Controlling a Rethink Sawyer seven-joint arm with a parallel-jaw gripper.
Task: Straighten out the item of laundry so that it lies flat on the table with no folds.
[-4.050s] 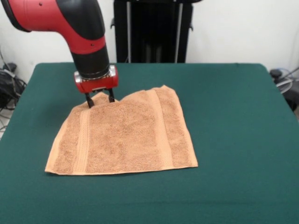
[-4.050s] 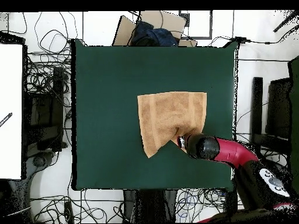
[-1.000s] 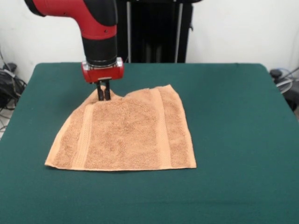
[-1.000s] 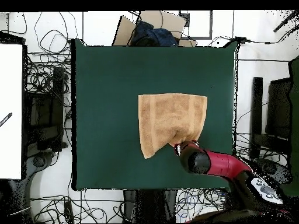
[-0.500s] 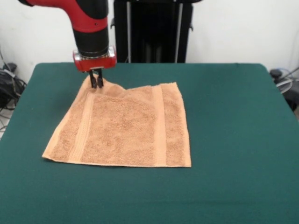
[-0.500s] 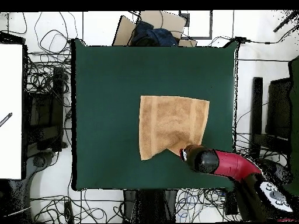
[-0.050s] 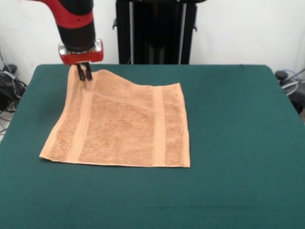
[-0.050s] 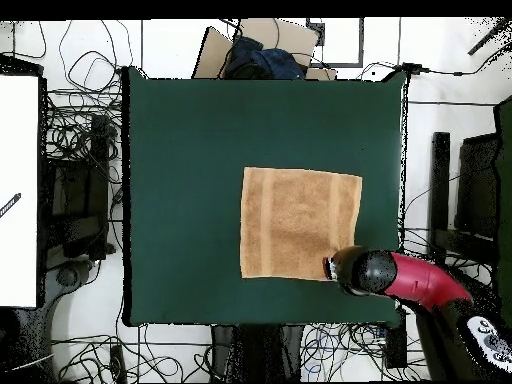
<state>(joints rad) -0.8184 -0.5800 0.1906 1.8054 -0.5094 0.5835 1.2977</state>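
Observation:
The item of laundry (image 7: pixel 121 129) is an orange-tan terry towel spread on the green table (image 7: pixel 238 143), with its far left corner lifted slightly off the cloth. My gripper (image 7: pixel 85 72) is shut on that corner, fingers pinching the fabric. From above, the towel (image 8: pixel 295 222) looks close to square and nearly flat, and my gripper (image 8: pixel 331 268) sits over its lower right corner, partly hidden under the arm. A smoother woven band runs near each side edge.
Green table (image 8: pixel 180 150) extends well beyond the towel on all sides. Cables, a black stand and a white surface lie around the table's outside edges in the overhead view.
My gripper has pulled the towel's corner outward toward the table's far left edge in the front view. The folded-in corner has opened out and the towel now lies almost square.

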